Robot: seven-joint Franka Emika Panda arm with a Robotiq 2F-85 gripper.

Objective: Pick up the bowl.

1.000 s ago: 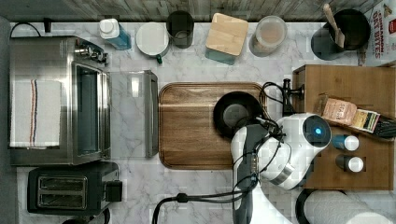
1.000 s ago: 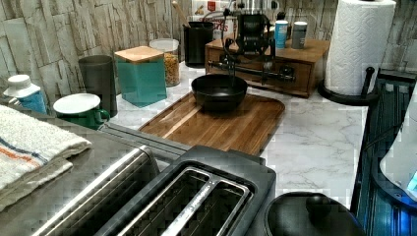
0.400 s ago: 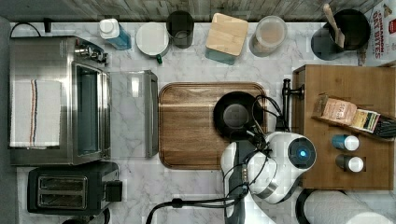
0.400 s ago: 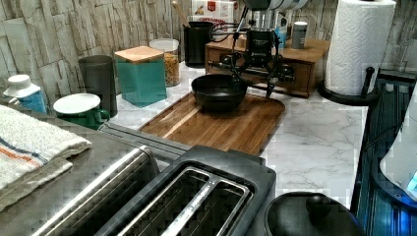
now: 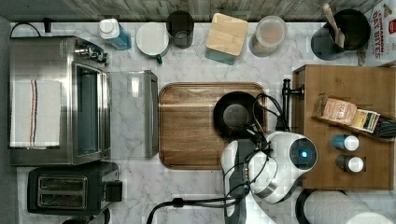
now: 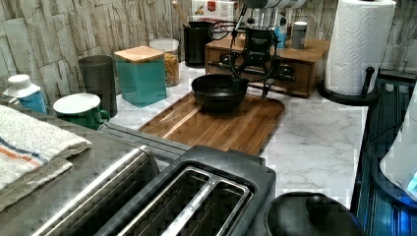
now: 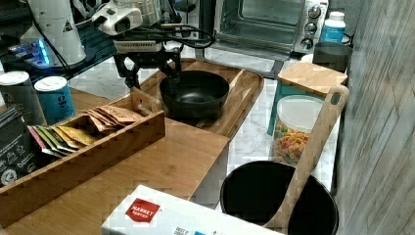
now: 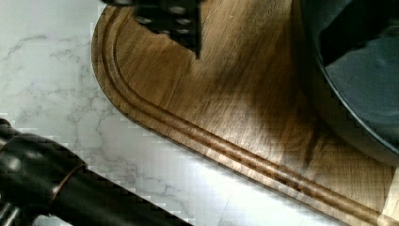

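The black bowl [image 5: 235, 114] sits on the wooden tray [image 5: 187, 126], toward the top view's right. In the right view my gripper [image 7: 152, 77] hangs open at the bowl [image 7: 195, 94]. One finger is over the rim on the inside and the other is outside, toward the right view's left. The wrist view shows one dark fingertip [image 8: 174, 21] over the tray [image 8: 211, 103] and the other inside the bowl [image 8: 367, 89]. In the left view the gripper [image 6: 255, 84] is at the far rim of the bowl [image 6: 219, 91]. In the top view my arm [image 5: 273, 163] covers the gripper.
A wooden rack [image 5: 345, 126] with tea packets and tins stands just at the top view's right of the tray. A black handle [image 5: 286, 105] lies between them. Canisters and a utensil pot [image 5: 348, 30] line the back wall. A toaster oven [image 5: 60, 100] and a toaster [image 5: 70, 189] stand at the top view's left.
The arm has shifted toward the top view's left and lowered. The gripper came down to the bowl's rim, straddling it. The bowl has not moved.
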